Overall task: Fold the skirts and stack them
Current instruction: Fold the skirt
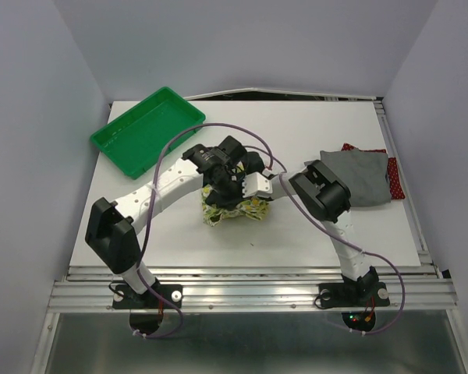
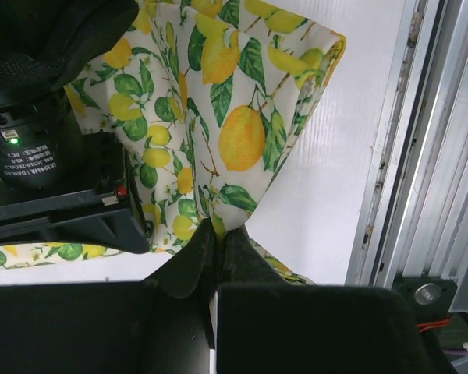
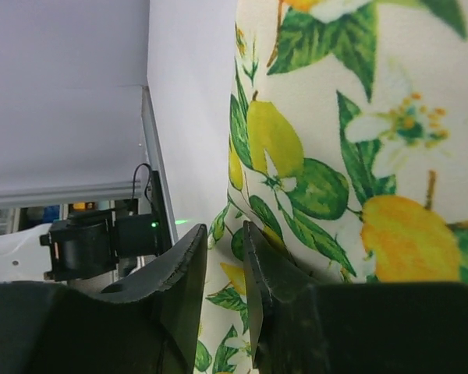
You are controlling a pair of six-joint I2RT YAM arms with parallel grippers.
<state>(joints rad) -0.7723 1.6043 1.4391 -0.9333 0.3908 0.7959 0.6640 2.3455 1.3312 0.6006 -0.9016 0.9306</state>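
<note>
Outside green tray (image 1: 136,128): lemon skirt (image 1: 253,209)

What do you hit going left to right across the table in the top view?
green tray → lemon-print skirt, bunched mid-table → grey skirt → dark red skirt, its edge showing past the grey one's right side.

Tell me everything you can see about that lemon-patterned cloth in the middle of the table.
The white soft cloth skirt with yellow lemon and green leaf print lies bunched in a crumpled heap in the middle of the white table, between the two arms. The left pincer is shut on a pinched fold of it. The right pincer sits against the fabric with its fingers nearly together; whether it grips is unclear.
</note>
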